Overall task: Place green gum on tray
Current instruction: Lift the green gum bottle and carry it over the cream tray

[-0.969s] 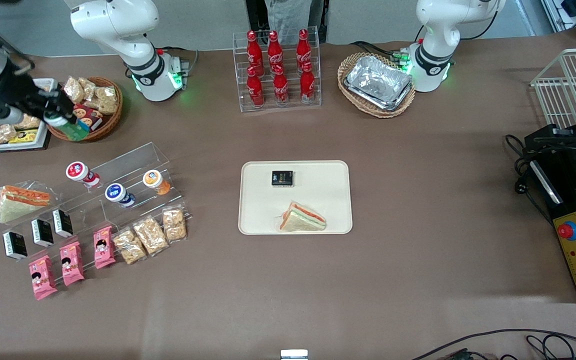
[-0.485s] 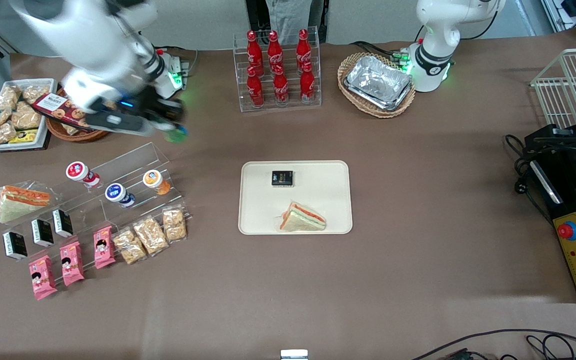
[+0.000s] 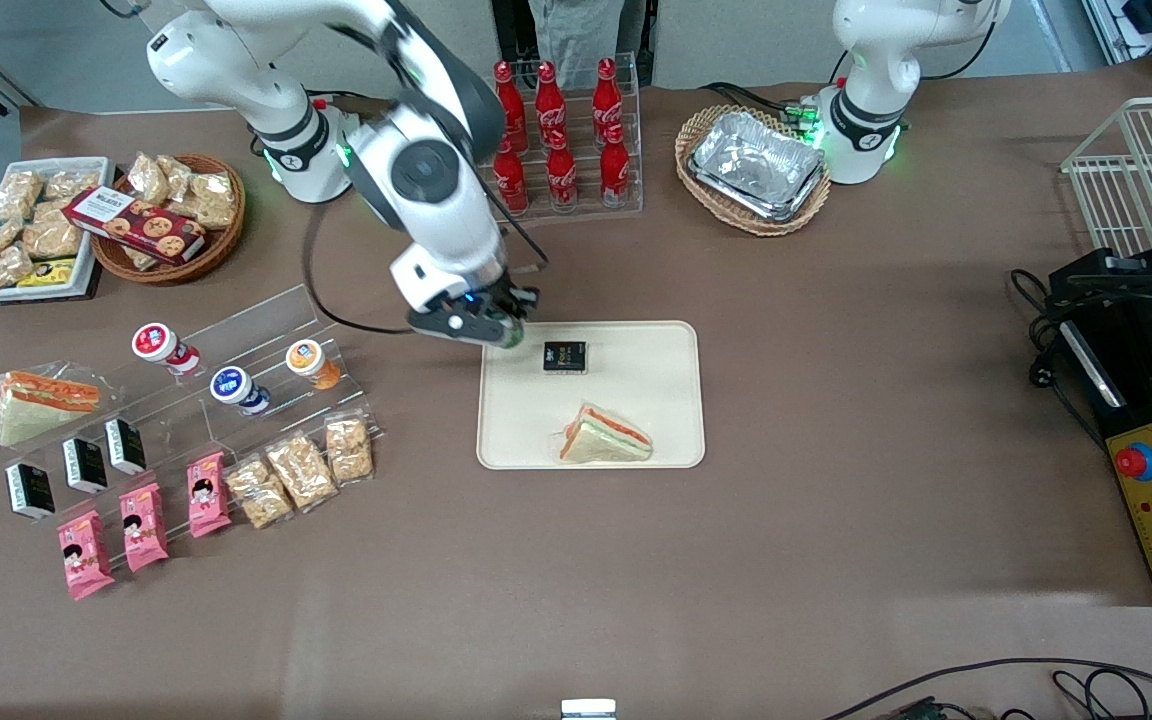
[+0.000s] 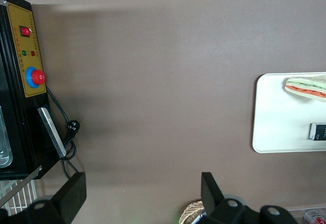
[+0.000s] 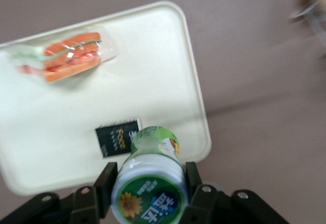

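Hand (image 3: 498,332) grips green gum (image 5: 149,183) (lid showing) above tray (image 3: 666,400) corner

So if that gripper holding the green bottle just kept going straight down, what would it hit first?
Probably the tray. The gripper holds the green gum above the tray's corner, beside the small black packet. The bottle would likely touch bare tray first, though depth is hard to judge.
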{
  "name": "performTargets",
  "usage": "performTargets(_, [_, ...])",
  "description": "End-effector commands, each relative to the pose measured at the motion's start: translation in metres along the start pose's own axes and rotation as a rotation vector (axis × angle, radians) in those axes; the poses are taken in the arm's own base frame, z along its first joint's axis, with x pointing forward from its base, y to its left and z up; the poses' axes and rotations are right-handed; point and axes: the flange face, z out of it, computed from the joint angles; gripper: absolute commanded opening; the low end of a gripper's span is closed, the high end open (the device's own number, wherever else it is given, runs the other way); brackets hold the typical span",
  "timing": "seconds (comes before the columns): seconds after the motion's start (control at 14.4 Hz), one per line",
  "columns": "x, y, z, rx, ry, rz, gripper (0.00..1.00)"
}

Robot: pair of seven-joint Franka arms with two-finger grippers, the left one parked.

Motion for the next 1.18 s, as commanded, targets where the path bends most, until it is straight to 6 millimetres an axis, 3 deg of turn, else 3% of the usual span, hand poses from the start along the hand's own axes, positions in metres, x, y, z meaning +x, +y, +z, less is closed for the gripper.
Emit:
performTargets(0.0, [0.003,0.001,0.075,0.006,0.012,0.03,0.16])
performTargets(0.42, [0.007,0.01,0.101,-0.021,-0.006,0.038,0.16])
performTargets(0.97, [0.009,0.013,0.115,-0.028,-0.012,0.043,0.18])
performTargets(1.11, [0.009,0.012,0.12,-0.024,-0.008,0.044,0.27])
